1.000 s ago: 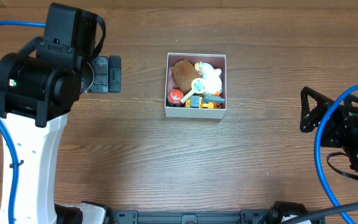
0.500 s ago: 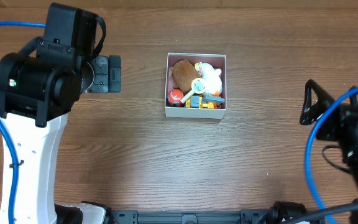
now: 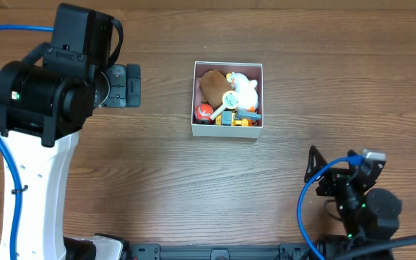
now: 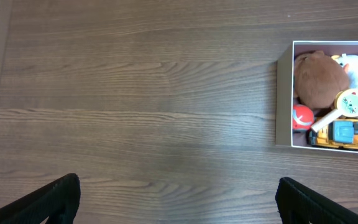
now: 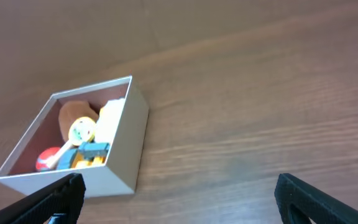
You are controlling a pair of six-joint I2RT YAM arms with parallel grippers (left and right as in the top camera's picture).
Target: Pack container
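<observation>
The container [image 3: 226, 131] is a small square box with white walls and a pink inside, at the middle back of the table. It holds a brown plush [image 3: 211, 85], a white plush [image 3: 245, 88], a red ball [image 3: 204, 110] and a yellow-blue truck [image 3: 240, 119]. My left gripper [image 3: 130, 85] is open and empty, left of the box and apart from it. My right gripper [image 3: 313, 167] is open and empty, at the front right, well away from the box. The box also shows in the left wrist view [image 4: 283, 99] and the right wrist view [image 5: 126, 146].
Bare wood table [image 3: 193, 188] lies all round the box. The left arm's white base [image 3: 31, 195] stands at the front left. Blue cables [image 3: 302, 209] loop round the right arm at the front right.
My right arm has drawn back from the right edge to the front right of the table, its gripper still open. The left arm and the box have not moved.
</observation>
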